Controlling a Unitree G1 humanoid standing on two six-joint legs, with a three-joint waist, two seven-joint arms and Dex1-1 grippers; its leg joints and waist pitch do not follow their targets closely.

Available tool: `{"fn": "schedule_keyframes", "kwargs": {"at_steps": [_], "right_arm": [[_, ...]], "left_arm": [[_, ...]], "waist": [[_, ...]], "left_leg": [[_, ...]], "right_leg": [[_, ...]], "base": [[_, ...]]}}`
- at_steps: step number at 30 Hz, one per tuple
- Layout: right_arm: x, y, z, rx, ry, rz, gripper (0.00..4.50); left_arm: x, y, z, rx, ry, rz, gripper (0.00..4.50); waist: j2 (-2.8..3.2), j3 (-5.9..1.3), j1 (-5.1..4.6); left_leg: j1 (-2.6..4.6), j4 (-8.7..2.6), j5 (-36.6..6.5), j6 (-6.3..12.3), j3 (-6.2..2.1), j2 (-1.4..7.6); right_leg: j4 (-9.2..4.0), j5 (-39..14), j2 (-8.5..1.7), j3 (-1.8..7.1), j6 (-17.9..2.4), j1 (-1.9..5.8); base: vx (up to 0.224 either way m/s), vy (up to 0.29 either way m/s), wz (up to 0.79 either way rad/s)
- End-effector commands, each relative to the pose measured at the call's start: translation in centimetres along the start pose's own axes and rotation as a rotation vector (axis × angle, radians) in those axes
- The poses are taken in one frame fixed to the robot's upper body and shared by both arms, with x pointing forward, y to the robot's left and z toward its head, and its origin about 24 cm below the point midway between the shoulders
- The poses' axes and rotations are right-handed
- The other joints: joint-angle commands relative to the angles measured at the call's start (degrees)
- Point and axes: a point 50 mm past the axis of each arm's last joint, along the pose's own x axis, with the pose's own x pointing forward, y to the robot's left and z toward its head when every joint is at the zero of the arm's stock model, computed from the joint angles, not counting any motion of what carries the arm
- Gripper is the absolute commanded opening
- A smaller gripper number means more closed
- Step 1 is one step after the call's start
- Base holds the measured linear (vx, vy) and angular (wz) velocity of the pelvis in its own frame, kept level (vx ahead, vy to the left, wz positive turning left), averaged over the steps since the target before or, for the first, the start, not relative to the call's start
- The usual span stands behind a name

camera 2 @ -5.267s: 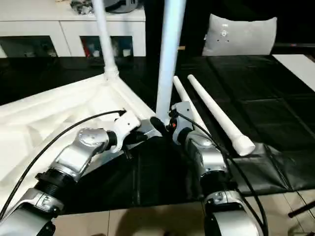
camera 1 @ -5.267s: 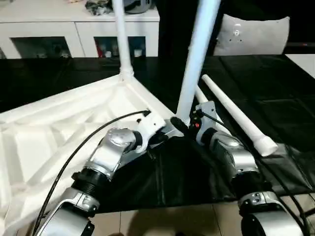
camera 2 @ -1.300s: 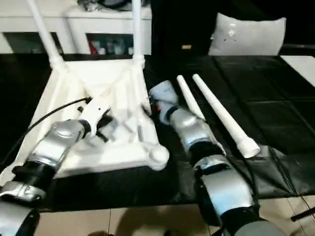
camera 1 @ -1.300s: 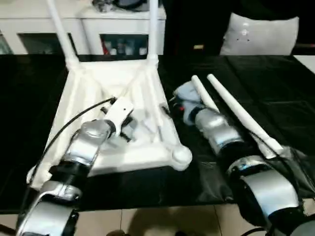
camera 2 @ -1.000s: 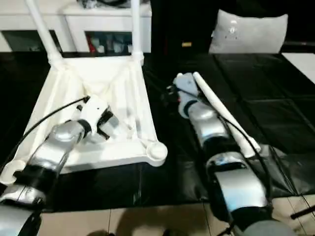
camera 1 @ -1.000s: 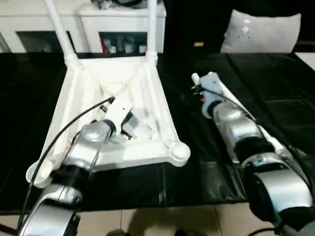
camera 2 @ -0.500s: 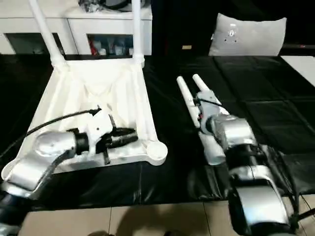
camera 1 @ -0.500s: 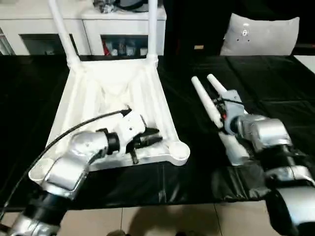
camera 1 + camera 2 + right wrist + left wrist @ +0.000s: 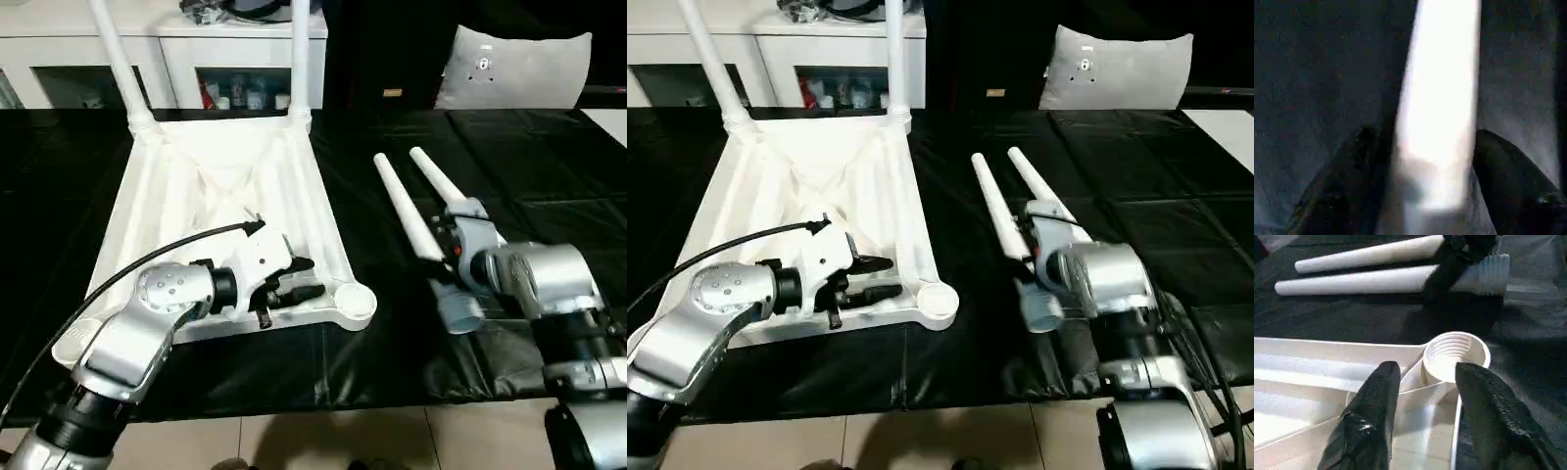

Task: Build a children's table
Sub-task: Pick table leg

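Note:
The children's table's white top (image 9: 171,186) lies upside down on the black mat, ribs up. Two legs (image 9: 118,59) (image 9: 299,59) stand in its far corners. The near right corner socket (image 9: 355,304) (image 9: 1454,350) is empty. My left gripper (image 9: 306,278) (image 9: 1427,374) hovers open over the ribs just beside that socket. Two loose legs (image 9: 402,206) (image 9: 431,176) lie side by side to the right. My right gripper (image 9: 1425,134) straddles the nearer loose leg (image 9: 1442,98) close to its thick end, with a finger close on each side.
A white cabinet (image 9: 176,39) with glass doors runs along the back. At the back right leans a grey cushion (image 9: 514,69). The black mat (image 9: 392,372) ends at the tiled floor along the near edge.
My left gripper has opened and swung toward the empty corner socket. The right gripper has come down around the loose leg and its fingers have narrowed. Earlier, the tabletop was tilted with me at a standing leg.

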Motion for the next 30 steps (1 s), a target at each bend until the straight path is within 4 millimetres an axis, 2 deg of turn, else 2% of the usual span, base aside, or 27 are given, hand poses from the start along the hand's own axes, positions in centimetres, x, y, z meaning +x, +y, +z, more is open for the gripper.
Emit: {"fn": "schedule_keyframes", "kwargs": {"at_steps": [1, 2, 3, 5, 7, 8, 10, 12, 13, 14, 15, 17, 18, 19, 20, 22, 23, 25, 26, 27, 29, 30], "right_arm": [[0.0, 0.0, -0.8, 0.007, 0.029, 0.007, 2.79], [0.1, 0.0, -0.9, 0.007, 0.031, 0.007, 2.58], [0.1, 0.0, -1.1, 0.011, 0.035, 0.008, 2.45], [0.2, 0.0, -1.5, 0.018, 0.047, 0.007, 2.39], [0.1, -0.1, -1.8, 0.023, 0.053, 0.007, 2.18], [0.1, -0.2, -1.7, 0.029, 0.045, -0.001, 2.0], [0.0, -0.4, -1.4, 0.045, 0.019, -0.009, 1.98], [-0.1, -0.5, -1.0, 0.052, -0.003, -0.009, 1.92], [-0.3, -0.6, -0.3, 0.065, -0.053, -0.01, 1.92], [-0.7, -0.3, 1.2, 0.092, -0.161, 0.026, 1.88], [-0.9, -0.2, 1.7, 0.108, -0.205, 0.043, 1.87], [-1.4, 0.0, 2.7, 0.158, -0.281, 0.075, 1.87], [-1.9, 0.2, 3.7, 0.183, -0.392, 0.109, 1.86], [-2.1, 0.3, 4.0, 0.189, -0.421, 0.118, 1.86], [-2.5, 0.4, 4.5, 0.195, -0.47, 0.141, 1.86], [-2.8, 0.7, 5.2, 0.214, -0.537, 0.183, 1.86], [-3.2, 1.1, 5.8, 0.21, -0.621, 0.236, 1.86], [-3.4, 1.3, 6.1, 0.218, -0.673, 0.265, 1.86], [-3.2, 1.8, 6.3, 0.235, -0.699, 0.299, 1.86], [-3.2, 2.3, 6.4, 0.236, -0.717, 0.336, 1.86], [-3.2, 2.9, 6.4, 0.249, -0.746, 0.399, 1.86], [-3.2, 3.3, 6.4, 0.267, -0.761, 0.457, 1.86]], "left_arm": [[0.1, -0.2, 0.3, 0.005, 0.002, -0.013, 2.46], [0.1, -0.3, 0.3, 0.005, 0.002, -0.014, 2.52], [0.2, -0.3, 0.3, 0.004, 0.003, -0.015, 2.6], [0.3, -0.3, 0.3, 0.0, 0.006, -0.018, 2.76], [0.5, -0.4, 0.3, -0.003, 0.008, -0.019, 2.91], [0.5, -0.4, 0.4, -0.009, 0.005, -0.014, 2.96], [0.5, -0.4, 0.4, -0.016, -0.001, 0.002, 3.2], [0.5, -0.3, 0.5, -0.018, -0.004, 0.012, 3.34], [0.5, -0.1, 0.6, -0.03, -0.013, 0.035, 3.34], [0.5, 0.4, 0.8, -0.05, -0.04, 0.076, 3.5], [0.6, 0.6, 0.9, -0.059, -0.053, 0.091, 3.66], [0.8, 0.9, 1.2, -0.074, -0.082, 0.114, 3.7], [1.1, 1.3, 1.6, -0.084, -0.112, 0.152, 3.74], [1.2, 1.4, 1.7, -0.086, -0.12, 0.162, 3.84], [1.5, 1.9, 2.1, -0.096, -0.145, 0.206, 3.97], [1.9, 2.7, 2.8, -0.128, -0.205, 0.278, 4.12], [2.1, 3.3, 3.4, -0.14, -0.235, 0.329, 4.18], [2.3, 3.8, 3.8, -0.124, -0.264, 0.397, 4.29], [2.6, 4.5, 4.1, -0.099, -0.286, 0.495, 4.48], [2.8, 5.2, 4.2, -0.122, -0.283, 0.533, 4.5], [3.0, 5.9, 4.3, -0.157, -0.283, 0.567, 4.5], [3.0, 6.5, 4.7, -0.187, -0.305, 0.601, 4.5]], "waist": [[-0.35, -3.69, 0.15], [-0.18, -3.56, 0.13], [-0.27, -3.53, 0.07], [-0.13, -3.47, 0.01], [-0.2, -3.43, 0.0], [-0.53, -3.43, -0.02], [-0.44, -3.53, 0.03], [-0.51, -3.68, 0.11], [-0.61, -3.65, 0.07], [-0.12, -3.76, 0.06], [-0.18, -3.85, -0.04], [-0.3, -3.86, -0.04], [1.05, -3.93, 0.18], [0.53, -3.9, -0.11], [0.2, -4.1, 0.05], [-0.08, -4.19, 0.14], [-0.07, -4.14, 0.13], [-0.11, -4.26, 0.41], [-0.49, -4.23, 0.31], [-0.28, -4.31, 0.35], [-0.32, -4.35, 0.36], [0.22, -4.36, 0.42]], "left_leg": [[0.11, -3.9, -9.27, 0.11, -0.41, 1.68], [0.2, -3.92, -10.08, 0.02, -0.4, 1.64], [0.31, -3.95, -10.81, -0.04, -0.49, 1.59], [0.46, -3.94, -11.73, -0.18, -0.55, 1.57], [0.54, -3.96, -12.09, -0.23, -0.59, 1.52], [0.58, -3.97, -12.29, -0.18, -0.6, 1.55], [0.59, -3.97, -11.95, -0.24, -0.66, 1.61], [0.44, -4.01, -10.68, -0.11, -0.7, 1.68], [0.37, -4.05, -10.6, -0.07, -0.68, 1.71], [0.49, -3.92, -10.71, -0.12, -0.58, 1.71], [0.35, -3.85, -10.22, -0.05, -0.49, 1.62], [0.18, -3.92, -9.5, 0.36, -0.56, 1.61], [0.45, -3.88, -9.41, 0.23, -0.66, 1.65], [0.4, -3.79, -9.76, 0.38, -0.35, 1.62], [0.31, -3.83, -9.08, 0.61, -0.51, 1.58], [0.17, -3.79, -7.83, 1.12, -0.55, 1.57], [0.07, -3.67, -7.96, 1.49, -0.38, 1.48], [0.02, -3.66, -7.41, 2.1, -0.48, 1.56], [-0.27, -3.74, -7.07, 2.65, -0.58, 1.63], [-0.1, -3.62, -6.61, 2.87, -0.47, 1.57], [-0.15, -3.65, -6.55, 2.89, -0.5, 1.53], [-0.19, -3.65, -6.39, 3.04, -0.6, 1.48]], "right_leg": [[-4.79, -22.11, -3.71, 3.22, -5.77, 3.4], [-5.07, -23.47, -3.69, 3.21, -5.27, 3.29], [-5.23, -25.15, -3.72, 3.09, -4.84, 3.31], [-5.55, -27.09, -3.73, 2.99, -4.06, 3.21], [-5.68, -27.91, -3.68, 2.92, -3.57, 3.19], [-5.77, -28.67, -3.73, 2.87, -3.24, 3.18], [-5.71, -28.57, -3.81, 2.85, -3.21, 3.21], [-5.41, -26.09, -3.78, 2.92, -3.86, 3.32], [-5.36, -25.67, -3.79, 2.95, -4.0, 3.35], [-5.28, -24.9, -3.95, 3.04, -4.45, 3.28], [-5.32, -23.67, -3.8, 3.0, -4.7, 3.43], [-5.02, -22.25, -3.73, 2.99, -5.28, 3.58], [-4.9, -21.44, -3.76, 3.02, -5.66, 3.48], [-5.33, -21.1, -3.61, 3.08, -5.52, 3.37], [-4.92, -19.69, -3.59, 2.95, -5.78, 3.74], [-4.62, -18.24, -3.58, 2.95, -6.34, 3.96], [-4.74, -18.37, -3.63, 2.93, -6.68, 3.89], [-4.72, -18.47, -3.8, 2.88, -6.46, 4.0], [-4.7, -18.17, -3.66, 2.83, -6.17, 4.11], [-4.82, -18.2, -3.68, 2.83, -5.85, 3.97], [-4.79, -18.64, -3.69, 2.75, -5.62, 4.01], [-4.87, -19.21, -3.84, 2.73, -5.51, 4.06]], "base": [[0.0, 0.0, 0.0], [0.0, 0.0, 0.0], [0.0, 0.0, 0.0], [0.0, 0.0, 0.0], [0.0, 0.0, 0.0], [0.0, 0.0, 0.0], [0.0, 0.0, 0.0], [0.0, 0.0, 0.0], [0.0, 0.0, 0.0], [0.0, 0.0, 0.0], [0.0, 0.0, 0.0], [0.0, 0.0, 0.0], [0.0, 0.0, 0.0], [0.0, 0.0, 0.0], [0.0, 0.0, 0.0], [0.0, 0.0, 0.0], [0.0, 0.0, 0.0], [0.0, 0.0, 0.0], [0.0, 0.0, 0.0], [0.0, 0.0, 0.0], [0.0, 0.0, 0.0], [0.0, 0.0, 0.0]]}}
